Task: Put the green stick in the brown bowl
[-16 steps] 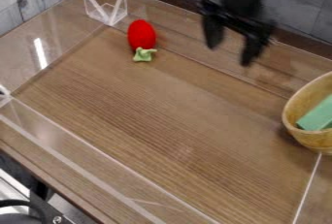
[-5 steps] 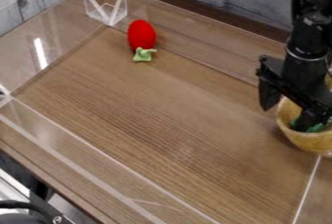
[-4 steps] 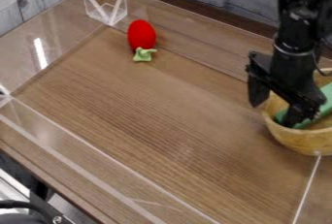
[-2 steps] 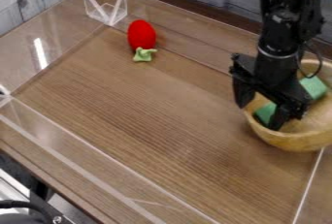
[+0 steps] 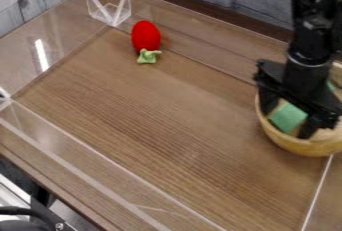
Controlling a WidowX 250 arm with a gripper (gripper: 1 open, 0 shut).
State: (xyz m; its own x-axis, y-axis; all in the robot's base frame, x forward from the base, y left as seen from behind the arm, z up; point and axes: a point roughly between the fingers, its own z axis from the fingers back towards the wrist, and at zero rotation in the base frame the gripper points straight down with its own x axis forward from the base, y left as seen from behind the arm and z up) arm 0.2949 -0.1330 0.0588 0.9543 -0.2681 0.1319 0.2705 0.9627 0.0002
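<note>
The brown bowl (image 5: 302, 147) sits at the right edge of the wooden table. The green stick (image 5: 286, 117) lies inside it, partly hidden by the arm. My black gripper (image 5: 297, 112) hangs straight down into the bowl. Its two fingers (image 5: 267, 97) stand apart on either side of the green stick, so the gripper looks open. I cannot tell whether the pads touch the stick.
A red strawberry toy (image 5: 146, 37) with green leaves lies at the back left. A clear plastic stand (image 5: 107, 8) is in the far left corner. Low clear acrylic walls (image 5: 80, 170) ring the table.
The gripper came from the back of the table down into the bowl. The bowl slid left with it, then back right a little. The fingers stay spread around the green stick.
</note>
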